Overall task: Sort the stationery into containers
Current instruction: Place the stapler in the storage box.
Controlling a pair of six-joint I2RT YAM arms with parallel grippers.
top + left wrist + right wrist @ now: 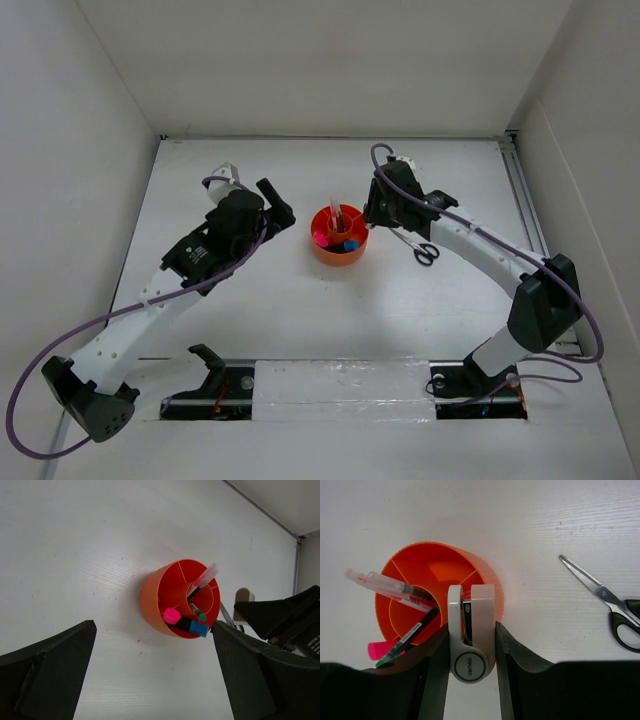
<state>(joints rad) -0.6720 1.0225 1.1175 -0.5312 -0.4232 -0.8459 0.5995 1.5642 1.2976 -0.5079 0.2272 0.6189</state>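
Note:
The orange organiser (322, 250) stands mid-table and also shows in the left wrist view (151, 602) and the right wrist view (489, 572). It holds the pink-capped marker (171, 615), the blue-capped marker (199, 628), a pink pen (203, 576) and a thin black pen (415, 630). My right gripper (471, 630) is shut on the pink-white mini stapler (472, 625), held over the organiser's right rim. The black-handled scissors (421, 248) lie on the table right of the organiser and show in the right wrist view (612, 605). My left gripper (277, 207) is open and empty, left of the organiser. The tan eraser is out of view.
White walls close the table on the left, back and right. A rail (525, 200) runs along the right edge. The right arm (480, 245) stretches over the table right of the scissors.

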